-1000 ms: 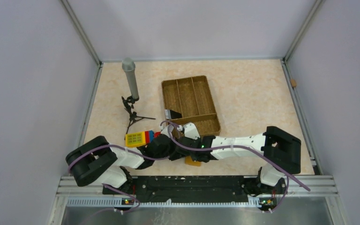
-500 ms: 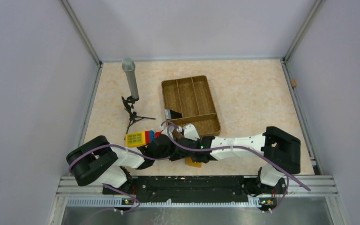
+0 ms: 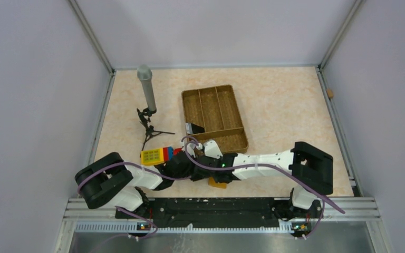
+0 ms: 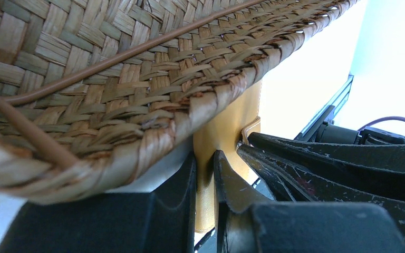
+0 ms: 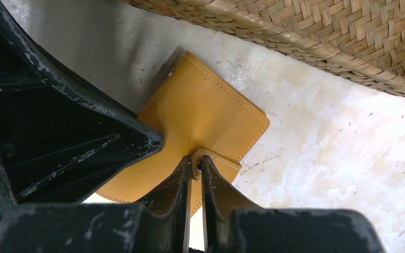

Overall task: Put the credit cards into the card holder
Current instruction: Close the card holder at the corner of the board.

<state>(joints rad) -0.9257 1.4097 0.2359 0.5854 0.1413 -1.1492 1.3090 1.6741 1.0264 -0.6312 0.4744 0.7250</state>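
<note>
The tan-orange card holder (image 5: pixel 205 113) is held between both grippers near the table's front, just before the woven tray. It shows as an orange corner in the top view (image 3: pixel 217 182). My left gripper (image 4: pixel 204 163) is shut on its edge (image 4: pixel 227 126). My right gripper (image 5: pixel 195 164) is shut on its small snap tab (image 5: pixel 211 157). In the top view both grippers meet, the left (image 3: pixel 190 164) and the right (image 3: pixel 206 162). No credit card is clearly visible; a dark flat item (image 3: pixel 195 128) lies in the tray.
The woven brown divided tray (image 3: pixel 237 113) stands just beyond the grippers, its rim close over the left wrist view (image 4: pixel 137 79). A yellow, blue and red toy block (image 3: pixel 157 155) lies left of the grippers. A grey microphone on a small tripod (image 3: pixel 147 95) stands at the back left.
The right arm has shifted slightly left, its elbow moving inward. The grippers and card holder stay in nearly the same spot.
</note>
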